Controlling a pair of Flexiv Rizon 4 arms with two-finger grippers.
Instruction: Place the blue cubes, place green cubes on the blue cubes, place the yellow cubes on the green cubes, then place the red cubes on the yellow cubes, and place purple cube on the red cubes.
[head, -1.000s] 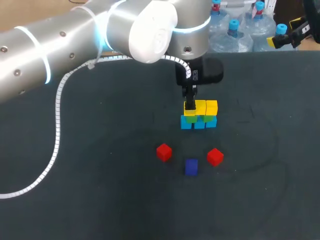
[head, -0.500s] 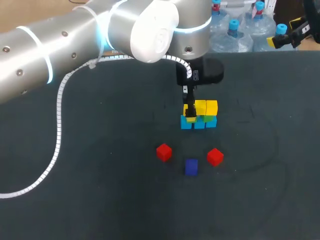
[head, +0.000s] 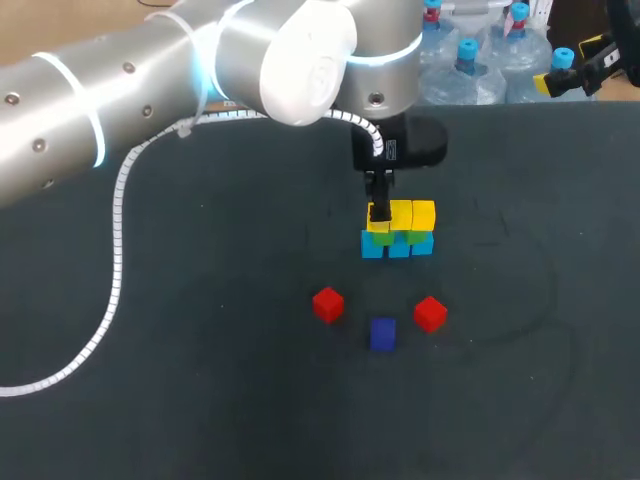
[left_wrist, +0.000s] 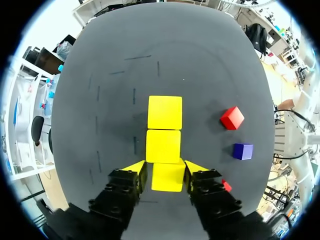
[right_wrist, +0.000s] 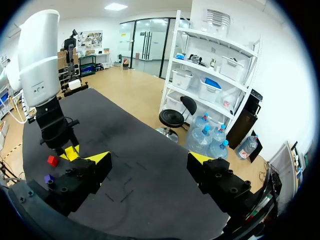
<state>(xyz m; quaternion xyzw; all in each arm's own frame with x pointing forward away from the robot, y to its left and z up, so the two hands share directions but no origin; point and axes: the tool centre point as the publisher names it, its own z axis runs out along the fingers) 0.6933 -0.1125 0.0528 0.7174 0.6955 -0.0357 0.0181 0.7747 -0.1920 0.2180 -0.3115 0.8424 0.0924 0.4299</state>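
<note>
A three-layer stack stands mid-table: light blue cubes (head: 399, 248) at the bottom, green cubes (head: 415, 237) on them, yellow cubes (head: 412, 214) on top. My left gripper (head: 380, 212) comes straight down on the stack's left end. In the left wrist view the left gripper (left_wrist: 165, 170) is closing on the nearest yellow cube (left_wrist: 167, 177), a fingertip at each side. The other two yellow cubes (left_wrist: 164, 129) lie in a row ahead of it. Two red cubes (head: 328, 304) (head: 430, 313) and a purple cube (head: 382, 333) lie loose in front of the stack. My right gripper (right_wrist: 150, 160) is open and holds nothing, far from the cubes.
The dark table mat (head: 200, 400) stretches wide around the cubes. A white cable (head: 115, 250) hangs from my left arm over the table's left part. Beside my left gripper's right finger a bit of red cube (left_wrist: 227, 186) shows.
Half a second ago the left gripper's fingers stood closer together around the end yellow cube; now they are a little wider apart. Cubes and right arm have not moved.
</note>
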